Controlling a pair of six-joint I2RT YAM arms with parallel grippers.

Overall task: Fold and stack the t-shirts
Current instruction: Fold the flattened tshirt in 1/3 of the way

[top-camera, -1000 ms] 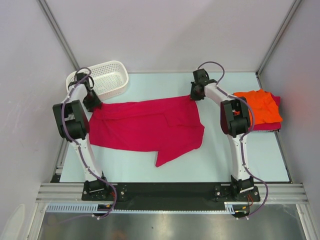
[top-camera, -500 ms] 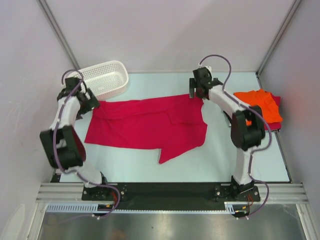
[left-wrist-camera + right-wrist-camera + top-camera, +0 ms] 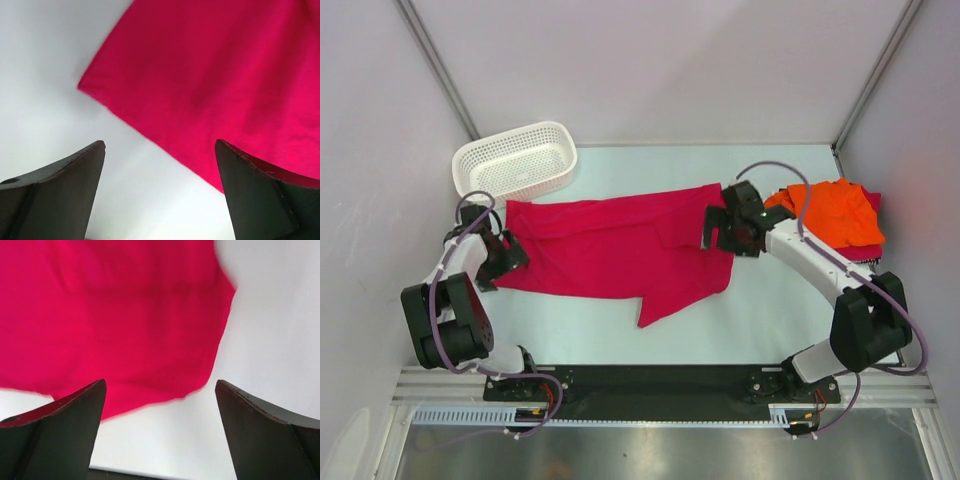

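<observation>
**A:** How far along are the shirts?

**B:** Partway, I'd judge. The orange t-shirt [image 3: 832,208] sits at the right edge of the desk [image 3: 790,320], on top of the lower crimson t-shirt [image 3: 868,247], whose edge peeks out beneath. That looks like a stack begun, though a rumpled one.

**A:** And the big one?

**B:** The spread crimson t-shirt [image 3: 610,250] lies across the middle of the desk, mostly flat, with one flap pointing toward the near edge. It isn't a neat fold yet, and it isn't on the stack.

**A:** Is either claw gripping it?

**B:** No. The left claw [image 3: 507,256] gapes wide at the shirt's left edge. The right claw [image 3: 718,228] is just as wide at its right end. Both wrist views show cloth below the parted fingers, nothing pinched.

**A:** The basket?

**B:** The white basket [image 3: 515,160] stands at the far left, behind the shirt's corner.
</observation>
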